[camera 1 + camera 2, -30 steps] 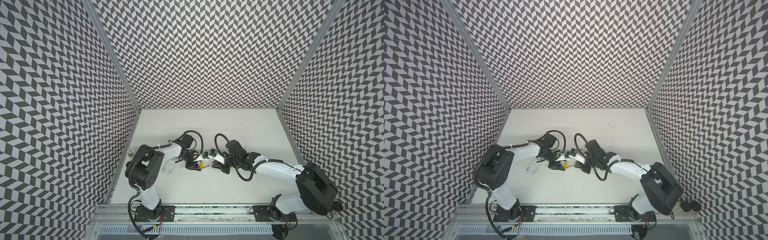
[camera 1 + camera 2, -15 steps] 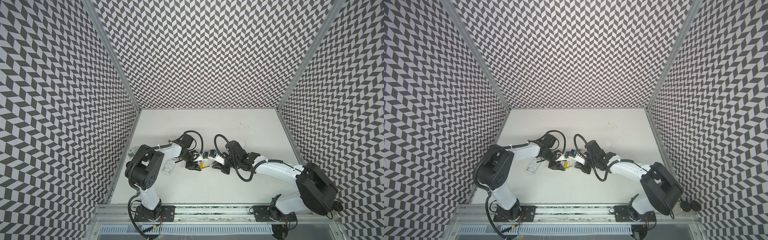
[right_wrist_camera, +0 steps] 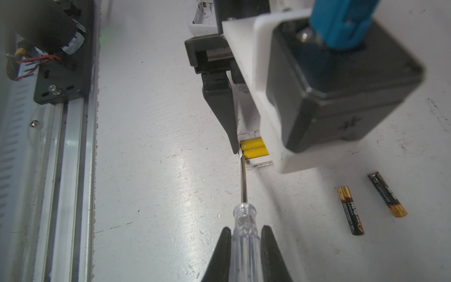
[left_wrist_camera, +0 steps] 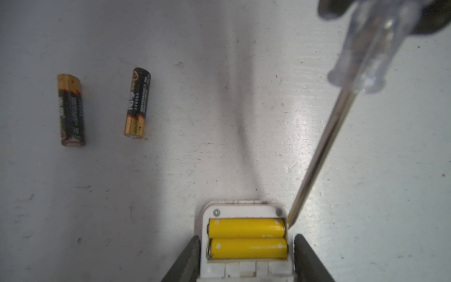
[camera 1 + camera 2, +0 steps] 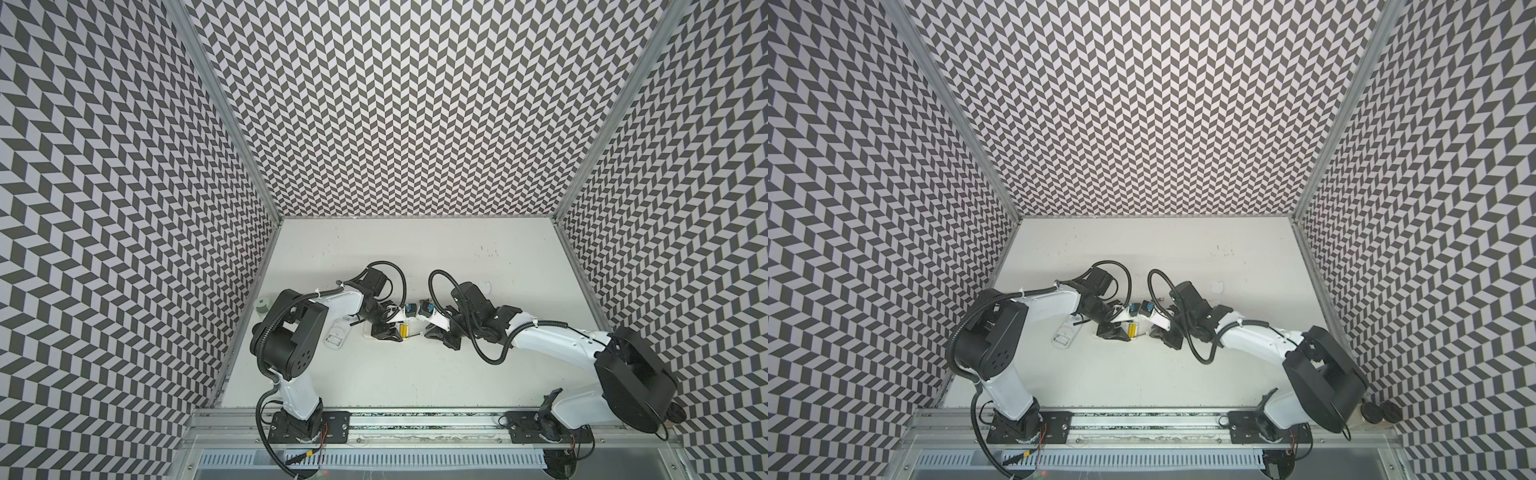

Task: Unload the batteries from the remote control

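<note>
Near the middle of the desk [image 5: 415,257], slightly toward its left edge, the white remote control [image 4: 246,208] lies with its battery bay uncovered. The left gripper [image 4: 246,261] pinches the remote by two opposite sides. Two yellow batteries [image 4: 247,228] sit side by side, touching, inside the bay. The right gripper [image 3: 246,254] is clamped on the clear handle of a screwdriver [image 3: 243,180], whose tip sits at the bay's corner, just beside the end of one yellow cell. Two black batteries [image 4: 138,102] with gold ends lie loose on the desk, apart from each other, on the remote's back-edge side.
</note>
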